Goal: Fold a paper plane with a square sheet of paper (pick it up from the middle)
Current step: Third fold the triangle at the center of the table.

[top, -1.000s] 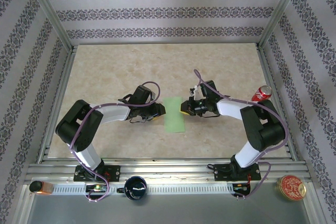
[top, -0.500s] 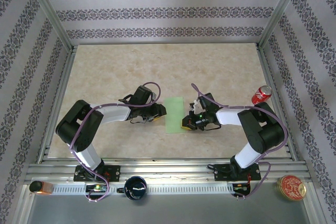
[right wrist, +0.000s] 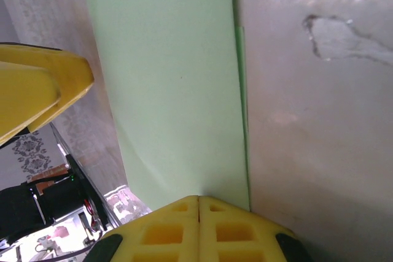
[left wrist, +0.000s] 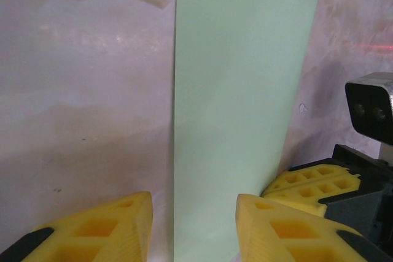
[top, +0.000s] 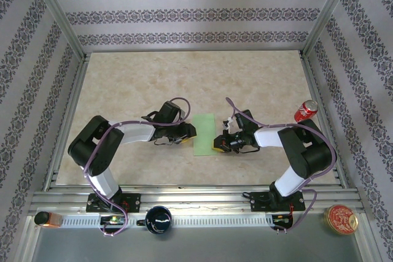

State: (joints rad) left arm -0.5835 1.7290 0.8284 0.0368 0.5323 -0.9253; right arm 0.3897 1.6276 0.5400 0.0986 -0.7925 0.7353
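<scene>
From above, the square sheet of paper lies on the table as a thin strip, folded once; the nose and wings are left to do. In the left wrist view, the left gripper is open over it. In the right wrist view, the right gripper is closed at its edge, maybe pinching it.

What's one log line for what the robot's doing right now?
paper: narrow folded strip, lying flat | left gripper: open over its left edge | right gripper: shut at its right edge

Light-green paper, marbled beige table
</scene>
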